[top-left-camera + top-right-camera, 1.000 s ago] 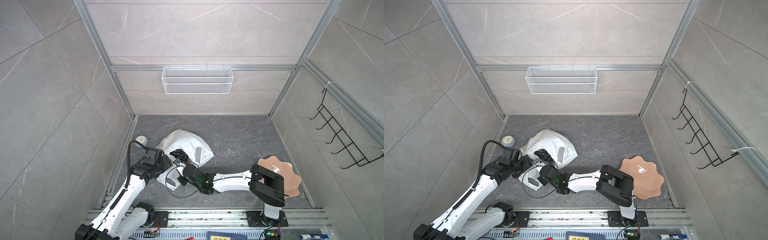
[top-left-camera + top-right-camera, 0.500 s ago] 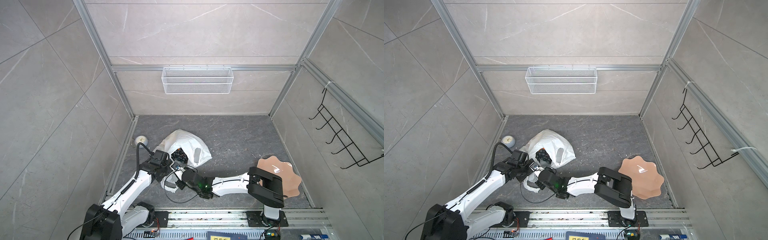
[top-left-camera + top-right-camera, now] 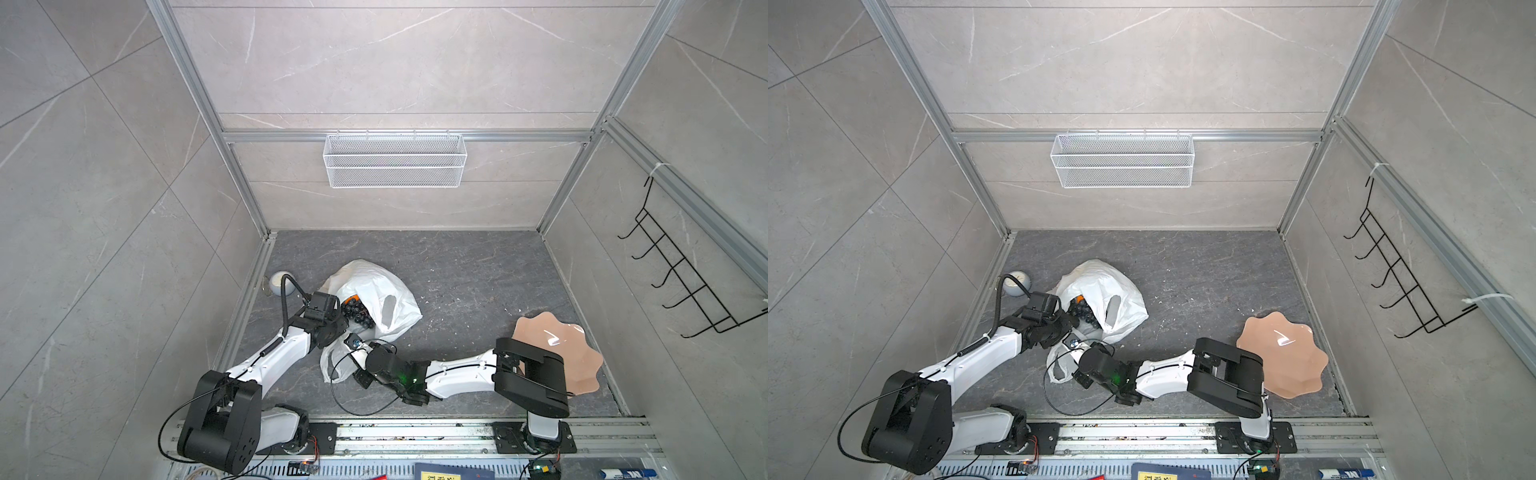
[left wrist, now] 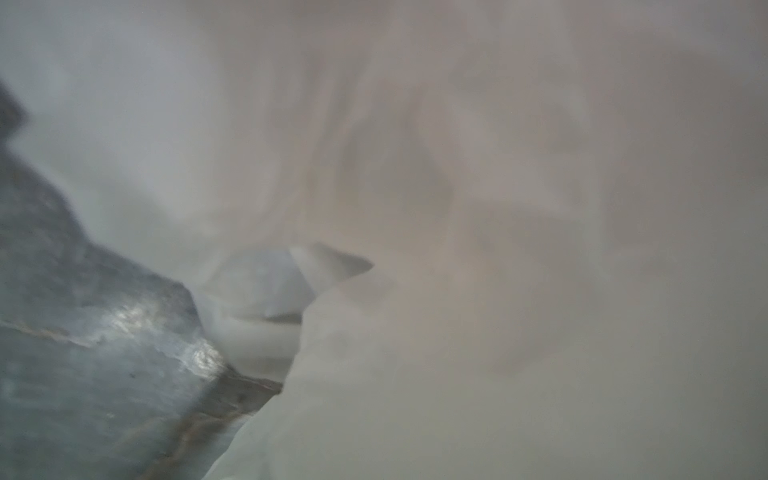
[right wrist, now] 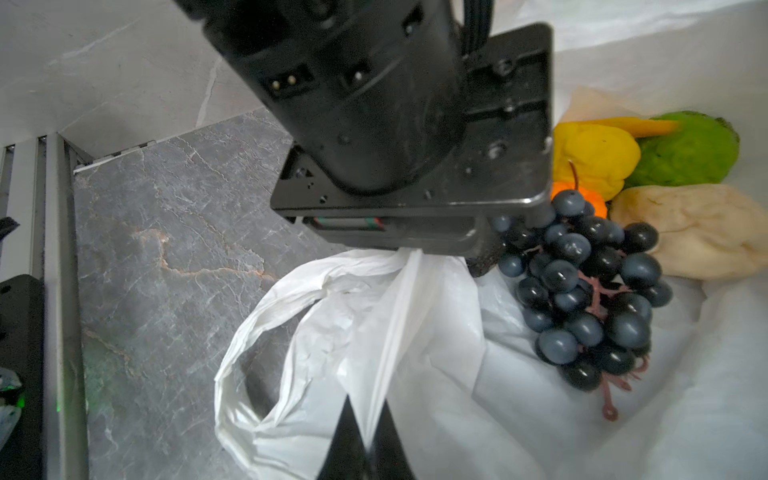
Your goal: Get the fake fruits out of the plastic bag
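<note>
The white plastic bag (image 3: 376, 286) (image 3: 1100, 284) lies open at the floor's left. Dark grapes (image 3: 357, 318) (image 5: 582, 291) show in its mouth, with yellow (image 5: 594, 158), green (image 5: 690, 153), cream (image 5: 690, 228) and orange (image 5: 598, 205) fake fruits behind them. My left gripper (image 3: 338, 330) (image 3: 1065, 328) presses into the bag's near edge. Its black housing (image 5: 395, 124) hides the fingers, and plastic gathers to a point under it. A taut fold runs from there to my right gripper (image 5: 365, 419) (image 3: 348, 348), which is shut on it. Plastic (image 4: 498, 249) fills the left wrist view.
A pink wavy plate (image 3: 557, 353) lies at the right behind my right arm. A grey-white clock (image 3: 278, 282) sits by the left wall. A white mesh basket (image 3: 395, 160) and a black hook rack (image 3: 681, 286) hang on the walls. A black cable (image 3: 361, 409) loops near the front rail.
My left gripper has come down onto the bag's near edge and its jaws have closed. The right gripper has stayed on the plastic. The bag has been dragged a little and has changed shape.
</note>
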Robot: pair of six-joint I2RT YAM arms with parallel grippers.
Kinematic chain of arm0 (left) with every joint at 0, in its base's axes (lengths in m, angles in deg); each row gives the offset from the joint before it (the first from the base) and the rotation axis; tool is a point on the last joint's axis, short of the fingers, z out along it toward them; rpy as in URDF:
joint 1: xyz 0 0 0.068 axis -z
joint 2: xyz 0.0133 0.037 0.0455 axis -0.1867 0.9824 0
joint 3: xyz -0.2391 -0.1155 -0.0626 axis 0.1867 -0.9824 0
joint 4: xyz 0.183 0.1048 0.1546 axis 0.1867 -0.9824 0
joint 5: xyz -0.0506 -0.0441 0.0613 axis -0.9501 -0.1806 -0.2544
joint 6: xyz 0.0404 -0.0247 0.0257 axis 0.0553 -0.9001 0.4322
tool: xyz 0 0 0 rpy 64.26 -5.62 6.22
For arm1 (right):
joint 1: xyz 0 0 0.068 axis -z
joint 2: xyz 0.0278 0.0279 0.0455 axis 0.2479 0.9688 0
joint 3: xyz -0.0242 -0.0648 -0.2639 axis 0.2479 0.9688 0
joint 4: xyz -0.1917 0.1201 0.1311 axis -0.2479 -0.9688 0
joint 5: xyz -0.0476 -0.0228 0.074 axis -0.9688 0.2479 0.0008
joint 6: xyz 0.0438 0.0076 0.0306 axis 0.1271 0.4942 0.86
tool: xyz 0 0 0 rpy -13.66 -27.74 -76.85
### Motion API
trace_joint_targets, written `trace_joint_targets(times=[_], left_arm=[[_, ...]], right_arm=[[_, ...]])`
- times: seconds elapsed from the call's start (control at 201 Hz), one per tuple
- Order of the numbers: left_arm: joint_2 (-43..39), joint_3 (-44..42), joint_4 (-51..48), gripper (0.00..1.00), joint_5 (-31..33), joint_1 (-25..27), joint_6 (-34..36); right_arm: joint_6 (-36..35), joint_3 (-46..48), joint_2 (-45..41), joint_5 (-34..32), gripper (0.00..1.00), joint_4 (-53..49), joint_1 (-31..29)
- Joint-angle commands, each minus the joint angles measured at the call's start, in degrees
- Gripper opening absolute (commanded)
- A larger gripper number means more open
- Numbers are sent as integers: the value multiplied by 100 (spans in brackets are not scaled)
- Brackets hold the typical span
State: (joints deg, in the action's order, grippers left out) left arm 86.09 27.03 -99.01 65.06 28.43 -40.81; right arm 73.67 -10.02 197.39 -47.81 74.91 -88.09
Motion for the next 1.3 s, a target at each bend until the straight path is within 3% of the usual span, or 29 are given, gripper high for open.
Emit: trace_joint_targets(times=[0.0,0.124,0.244,0.458,0.553,0.657,0.682,0.742,0.826,0.986,1.085,1.19,1.294], left_arm=[[-498,89,93,16,145,-23,407],[-1088,-114,40,0,176,-8,697],[-1565,-369,7,0,204,39,820],[-2289,-655,-49,0,257,535,1047],[-2378,-682,-346,0,495,606,1063],[-2314,-716,-466,0,732,597,1123],[-2290,-703,-503,0,795,602,1119],[-2217,-703,-438,0,792,579,1136],[-2065,-758,-242,0,699,580,1142],[-1926,-774,-196,0,482,593,1201],[-2116,-887,-192,0,454,597,1257],[-2357,-1094,-135,0,498,606,1341],[-2584,-1313,30,0,481,615,1436]], right_arm=[[190,205,-480,305,42,-159,241],[373,245,-928,1177,54,-423,808],[506,-198,-981,1560,56,-1033,1307],[270,-1962,54,1524,55,-2640,1977],[-25,-2369,237,2032,62,-2835,2162],[-273,-2124,-15,2838,74,-2736,2146],[-268,-1921,-142,2980,82,-2589,2130],[-132,-1359,-484,3102,85,-2194,2087],[145,-1029,-743,3108,83,-2020,2087],[588,-1422,-633,2563,64,-2351,2128],[808,-2138,-149,2257,55,-2827,2327],[1058,-2982,525,2246,55,-3200,2678],[1420,-4074,1406,2663,54,-3678,3160]])
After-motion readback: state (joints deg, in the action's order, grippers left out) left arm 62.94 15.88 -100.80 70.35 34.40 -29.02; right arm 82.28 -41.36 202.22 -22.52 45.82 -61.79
